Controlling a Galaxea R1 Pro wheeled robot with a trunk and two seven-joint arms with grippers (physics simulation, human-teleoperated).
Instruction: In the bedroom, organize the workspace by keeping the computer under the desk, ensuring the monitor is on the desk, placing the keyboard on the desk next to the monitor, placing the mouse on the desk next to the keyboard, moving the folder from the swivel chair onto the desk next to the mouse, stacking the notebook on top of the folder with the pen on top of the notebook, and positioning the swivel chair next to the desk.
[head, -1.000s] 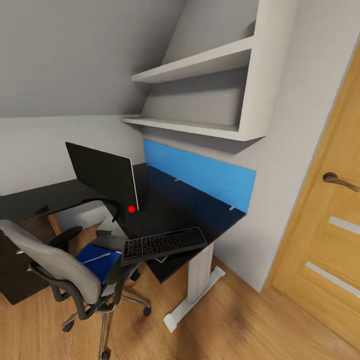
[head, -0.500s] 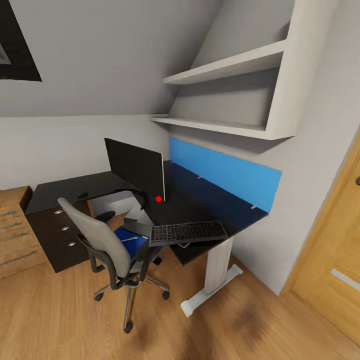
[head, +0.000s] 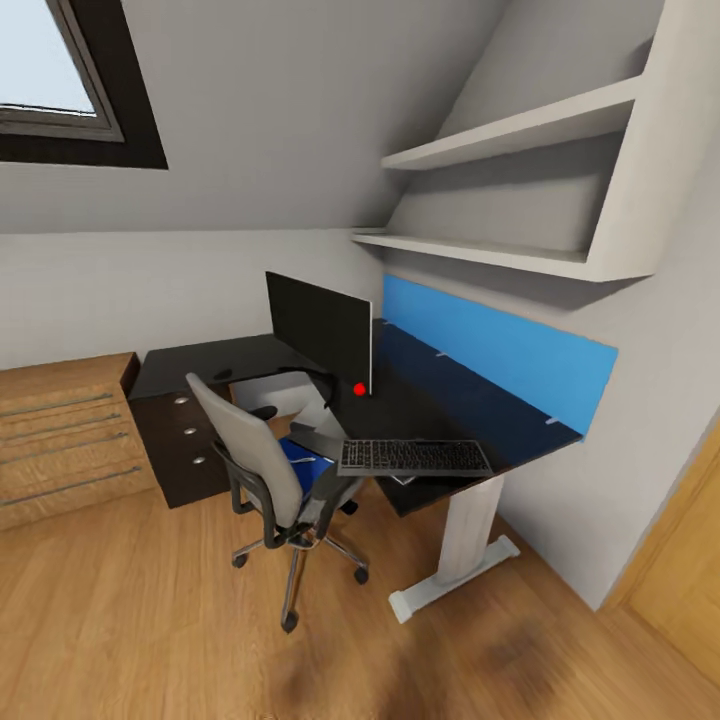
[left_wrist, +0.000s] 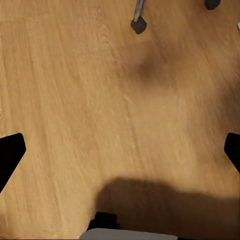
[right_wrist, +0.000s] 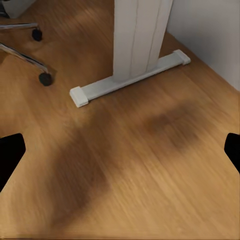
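The whole picture has slid since a second ago. The door has mostly gone out of the side, and a window and a wooden chest of drawers (head: 60, 440) have come in. The things did not move; the robot's head and body moved, and it is now a bit farther back from the black corner table (head: 440, 425). So the robot seems to be on its way, finding a good spot to start from (no tidying step is in hand yet).

The flat black monitor (head: 320, 335) stands on the table. The black keyboard (head: 413, 457) lies on the table's front edge, near the monitor. The grey swivel chair with wheels (head: 270, 480) is pulled in close to the table. Something blue (head: 298, 455), likely the folder, lies on its seat, with a thin pale thing on it that may be the pen.

The left hand (left_wrist: 120, 150) and the right hand (right_wrist: 120, 150) both hang over the wooden floor (head: 150, 620), fingers spread wide apart, holding nothing. The right hand looks down at the white table leg (right_wrist: 137, 37). The folder is up on the chair seat, well apart from both hands.
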